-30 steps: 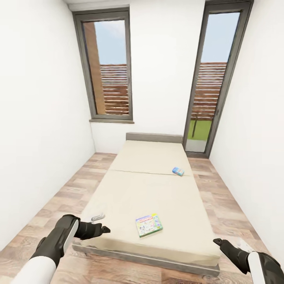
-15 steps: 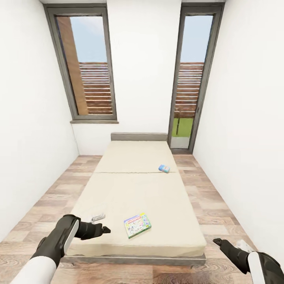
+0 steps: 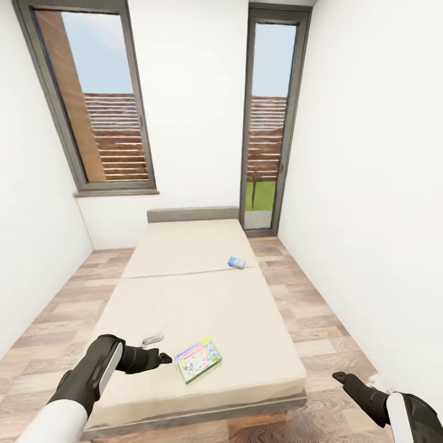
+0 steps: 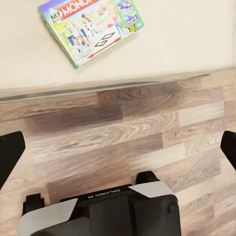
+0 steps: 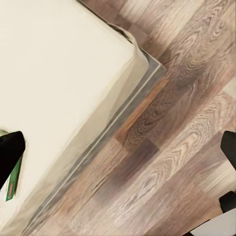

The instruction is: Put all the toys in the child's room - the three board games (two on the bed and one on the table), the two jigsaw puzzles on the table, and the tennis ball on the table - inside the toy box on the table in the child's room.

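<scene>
The black two-fingered left gripper (image 3: 161, 356), low left of the head view, is spread wide and empty beside the flat green-edged printed game box (image 3: 198, 359) on the beige mattress (image 3: 184, 289); probably light, stiff cardboard, best pinched across an overhanging edge.

Bed (image 3: 203, 295) mattress: matt beige cloth, smooth; headboard (image 3: 192, 214) matt grey. Floor (image 3: 307, 307): wood planks, streaked grain, low sheen. Near board game (image 3: 198, 359): glossy printed cardboard; far one (image 3: 236, 262) blue, printed. Walls (image 3: 363, 184) flat matt white. Window frames (image 3: 135, 123) grey, satin.
</scene>
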Tool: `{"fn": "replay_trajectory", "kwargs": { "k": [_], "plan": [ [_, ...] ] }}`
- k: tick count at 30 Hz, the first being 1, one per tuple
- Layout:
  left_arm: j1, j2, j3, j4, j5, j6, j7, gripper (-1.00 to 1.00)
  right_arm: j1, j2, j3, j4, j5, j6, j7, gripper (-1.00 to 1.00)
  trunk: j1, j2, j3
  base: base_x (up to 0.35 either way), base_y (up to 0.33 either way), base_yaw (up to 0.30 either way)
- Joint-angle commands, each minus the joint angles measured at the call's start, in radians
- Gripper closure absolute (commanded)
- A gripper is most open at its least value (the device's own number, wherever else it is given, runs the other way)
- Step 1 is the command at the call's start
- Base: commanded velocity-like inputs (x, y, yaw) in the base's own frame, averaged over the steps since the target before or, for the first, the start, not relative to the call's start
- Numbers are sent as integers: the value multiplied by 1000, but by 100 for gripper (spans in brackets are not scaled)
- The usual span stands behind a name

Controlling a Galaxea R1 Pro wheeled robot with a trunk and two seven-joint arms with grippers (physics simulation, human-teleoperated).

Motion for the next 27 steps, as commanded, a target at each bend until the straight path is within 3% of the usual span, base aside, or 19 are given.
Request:
{"fn": "replay_trajectory", "kwargs": {
  "k": [1,7,15,27],
  "plan": [
    [-1,0,3,-1,0,6,-3,-100,-1,0,-2,-1,2,5,4,-100,1,-2,-3,57,45,-272],
    [-1,1,4,-1,0,5,-3,-100,-1,1,-1,-1,3,5,4,-100,1,-2,-5,104,90,-241],
    [0,0,4,-1,0,5,-3,-100,-1,3,3,-2,5,4,3,-100,1,-2,-6,109,79,-51],
    [-1,-1,3,-1,0,5,-2,-100,-1,3,8,-4,7,2,2,-100,1,-2,-6,95,-56,214]
  ]
}}
